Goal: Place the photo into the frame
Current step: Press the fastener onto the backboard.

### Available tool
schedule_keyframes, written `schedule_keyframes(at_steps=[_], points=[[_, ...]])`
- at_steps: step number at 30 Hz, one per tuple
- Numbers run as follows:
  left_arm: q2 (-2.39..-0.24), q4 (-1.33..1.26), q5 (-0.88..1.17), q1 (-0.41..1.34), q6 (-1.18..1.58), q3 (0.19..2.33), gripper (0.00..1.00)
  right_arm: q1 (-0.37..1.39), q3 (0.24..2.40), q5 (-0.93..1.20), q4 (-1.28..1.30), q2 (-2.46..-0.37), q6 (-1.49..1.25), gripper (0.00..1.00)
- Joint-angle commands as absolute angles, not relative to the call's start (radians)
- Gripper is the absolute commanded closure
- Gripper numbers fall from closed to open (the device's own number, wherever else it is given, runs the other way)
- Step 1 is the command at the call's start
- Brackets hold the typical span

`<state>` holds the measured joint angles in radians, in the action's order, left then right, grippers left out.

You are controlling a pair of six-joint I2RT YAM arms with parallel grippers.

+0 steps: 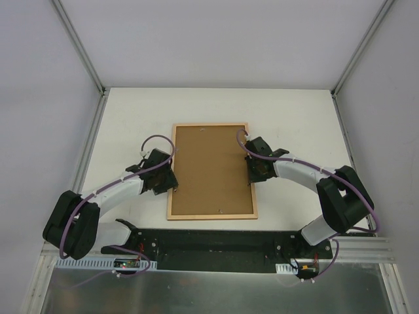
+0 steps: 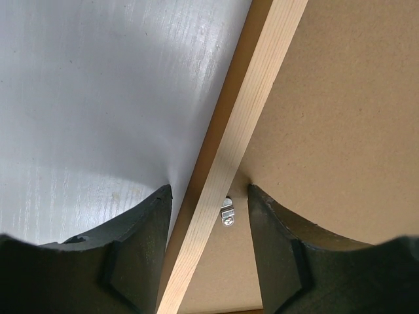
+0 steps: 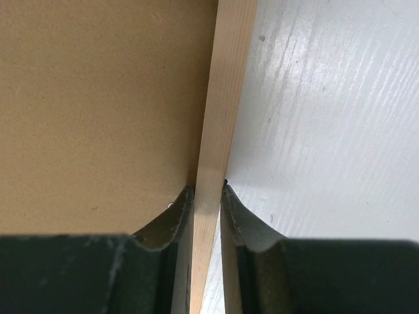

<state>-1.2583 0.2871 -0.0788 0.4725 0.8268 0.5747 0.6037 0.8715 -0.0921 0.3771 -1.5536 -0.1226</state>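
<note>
The frame (image 1: 211, 216) lies face down on the tabletop (image 1: 131, 118), with the backing board (image 1: 209, 170) seated inside its rails. The photo is not visible; I judge it to be under the board but cannot confirm this. My right hand (image 3: 209, 188) pinches the right rail. My left hand (image 2: 209, 193) straddles the left rail, released, beside a metal clip (image 2: 227, 212). Remaining step, as I judge: secure the clips.

White table (image 1: 131, 111) — plain grey walls (image 1: 216, 39) around
</note>
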Motion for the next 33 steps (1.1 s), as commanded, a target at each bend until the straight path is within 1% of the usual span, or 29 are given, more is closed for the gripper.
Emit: schedule_keyframes(at_steps=[1, 5, 10, 14, 15, 17, 18, 19, 21, 22, 23, 24, 25, 29, 31, 33], points=[[-1.252, 0.38, -0.06, 0.488, 0.841, 0.512, 0.52, 0.609, 0.88, -0.081, 0.379, -1.591, -0.104, 0.96], [-1.239, 0.387, -0.054, 0.489, 0.848, 0.499, 0.58, 0.609, 0.885, -0.077, 0.38, -1.594, -0.107, 0.96], [-1.223, 0.399, -0.064, 0.491, 0.864, 0.479, 0.72, 0.609, 0.887, -0.08, 0.383, -1.592, -0.11, 0.96], [-1.204, 0.406, -0.058, 0.491, 0.868, 0.468, 0.79, 0.611, 0.885, -0.087, 0.385, -1.591, -0.113, 0.97], [-1.206, 0.407, -0.052, 0.491, 0.865, 0.469, 0.82, 0.609, 0.885, -0.087, 0.385, -1.591, -0.115, 0.97], [-1.207, 0.413, -0.04, 0.491, 0.856, 0.471, 0.91, 0.611, 0.885, -0.09, 0.384, -1.592, -0.118, 0.97], [-1.207, 0.414, -0.034, 0.491, 0.85, 0.472, 0.91, 0.609, 0.887, -0.091, 0.383, -1.594, -0.118, 0.97], [-1.207, 0.416, -0.02, 0.491, 0.842, 0.476, 0.91, 0.609, 0.887, -0.091, 0.383, -1.595, -0.118, 0.97], [-1.2, 0.42, -0.014, 0.491, 0.833, 0.477, 0.81, 0.609, 0.888, -0.087, 0.382, -1.598, -0.12, 0.97], [-1.192, 0.422, -0.011, 0.491, 0.825, 0.477, 0.69, 0.609, 0.888, -0.089, 0.382, -1.598, -0.121, 0.97], [-1.186, 0.423, -0.008, 0.491, 0.821, 0.477, 0.62, 0.609, 0.888, -0.087, 0.379, -1.6, -0.124, 0.97], [-1.178, 0.423, -0.002, 0.491, 0.815, 0.479, 0.55, 0.609, 0.888, -0.086, 0.377, -1.598, -0.123, 0.97], [-1.171, 0.423, -0.002, 0.491, 0.808, 0.479, 0.51, 0.609, 0.888, -0.086, 0.379, -1.601, -0.124, 0.97], [-1.158, 0.44, -0.002, 0.502, 0.801, 0.489, 0.5, 0.609, 0.891, -0.081, 0.374, -1.606, -0.126, 0.98], [-1.164, 0.452, -0.014, 0.505, 0.804, 0.494, 0.51, 0.609, 0.891, -0.077, 0.373, -1.609, -0.127, 0.98], [-1.173, 0.46, -0.035, 0.506, 0.811, 0.497, 0.55, 0.609, 0.891, -0.075, 0.371, -1.611, -0.127, 0.98]])
